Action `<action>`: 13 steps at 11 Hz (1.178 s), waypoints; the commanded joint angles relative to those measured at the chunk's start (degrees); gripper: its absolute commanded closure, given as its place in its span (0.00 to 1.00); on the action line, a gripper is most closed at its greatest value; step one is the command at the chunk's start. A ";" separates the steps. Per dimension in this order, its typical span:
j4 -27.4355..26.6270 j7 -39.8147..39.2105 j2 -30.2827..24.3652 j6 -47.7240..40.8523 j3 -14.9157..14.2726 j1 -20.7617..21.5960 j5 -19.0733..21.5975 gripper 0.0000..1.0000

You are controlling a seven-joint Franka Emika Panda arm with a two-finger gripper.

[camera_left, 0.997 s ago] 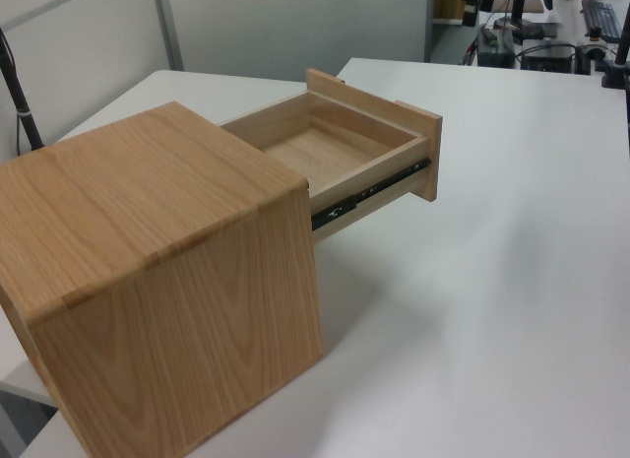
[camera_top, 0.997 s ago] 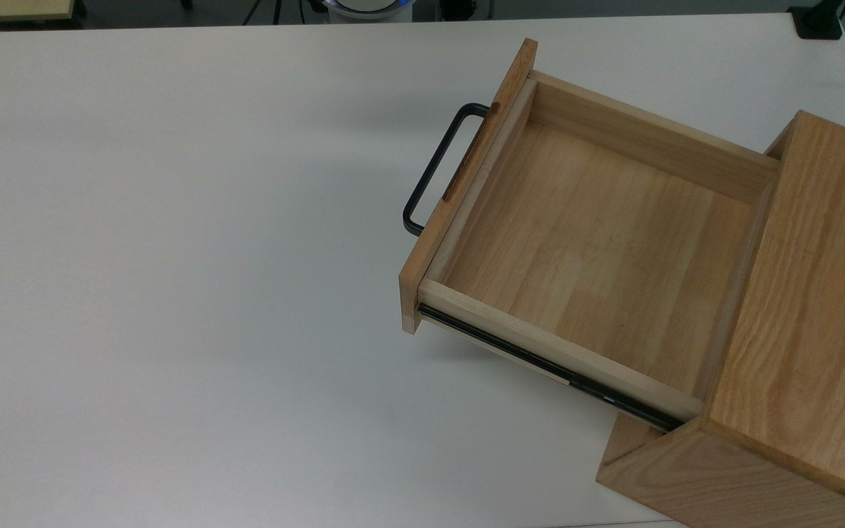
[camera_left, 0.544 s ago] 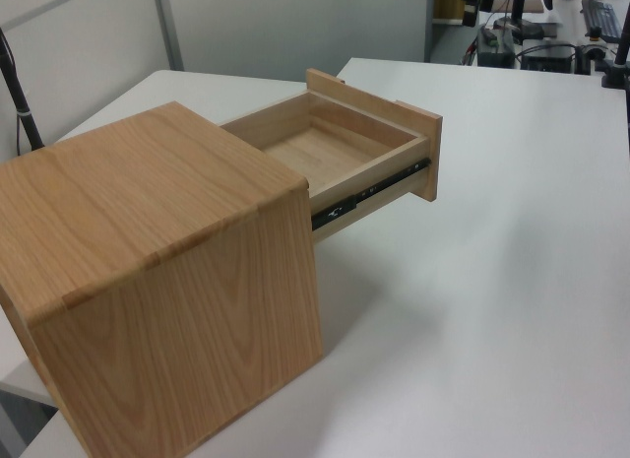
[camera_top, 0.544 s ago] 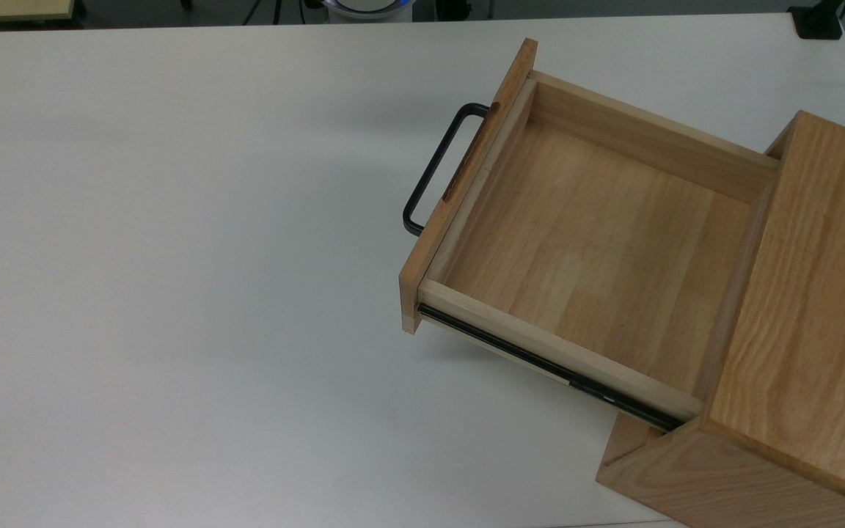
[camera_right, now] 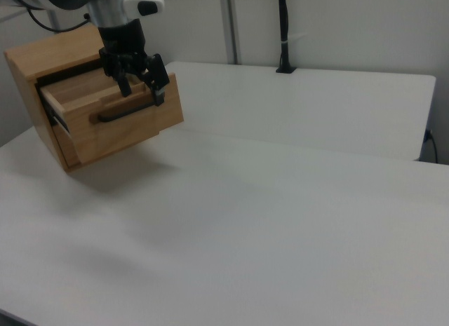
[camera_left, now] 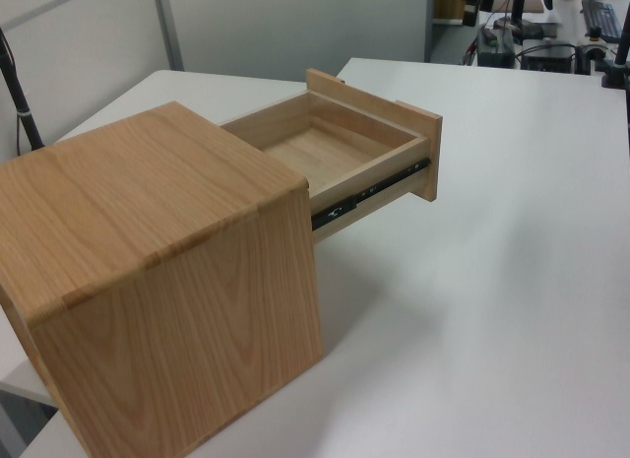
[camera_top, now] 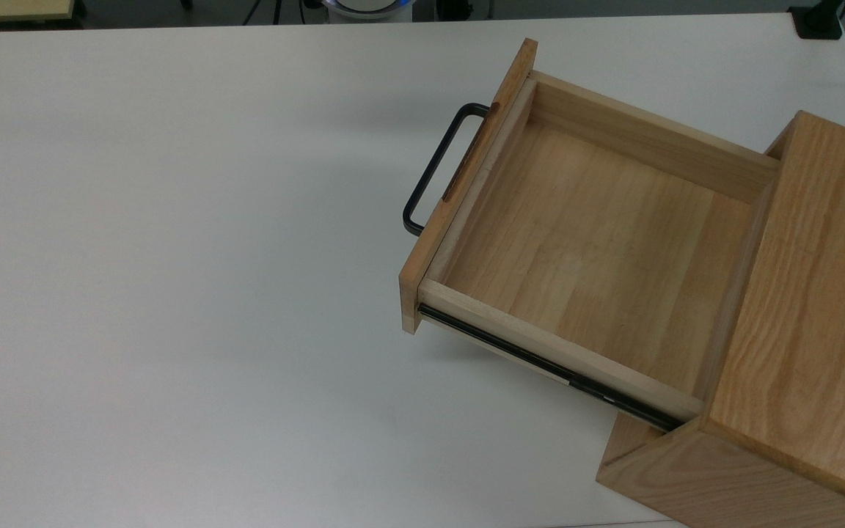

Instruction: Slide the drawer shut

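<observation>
No change over the last second: drawer (camera_top: 584, 242) sits at the same extension in the top and left views, pulled nearly all the way out of the cabinet (camera_top: 811, 293), inside bare. The front panel is well apart from the cabinet face, and the black side rail (camera_top: 540, 359) is exposed along the drawer's side between panel and cabinet. The black handle (camera_top: 433, 172) is on the panel's far side from the cabinet, with nothing on it.

End effector (camera_right: 142, 93) in the right view: fingers spread, released, grasping nothing. It is high up, well clear of the drawer's front edge and the handle, on the side away from the cabinet. Contact with the panel hasn't been made.

The cabinet rests on the white desk (camera_top: 173, 257).

Judgement: closing hasn't begun and the full slide is still to do. The next move likely needs the end effector against the front panel, pushing along the rails toward the cabinet. An off-axis push could shift the cabinet on the desk.
</observation>
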 commanded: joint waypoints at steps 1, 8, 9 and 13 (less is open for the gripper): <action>-0.75 -10.02 -1.04 -1.31 -0.40 -1.31 -0.86 0.00; -2.85 -48.40 3.61 0.33 -0.23 -3.86 -6.32 0.50; -4.25 -50.58 3.70 1.21 -0.23 -3.77 -6.14 0.67; -3.65 -50.52 8.18 4.72 0.82 -2.20 1.65 1.00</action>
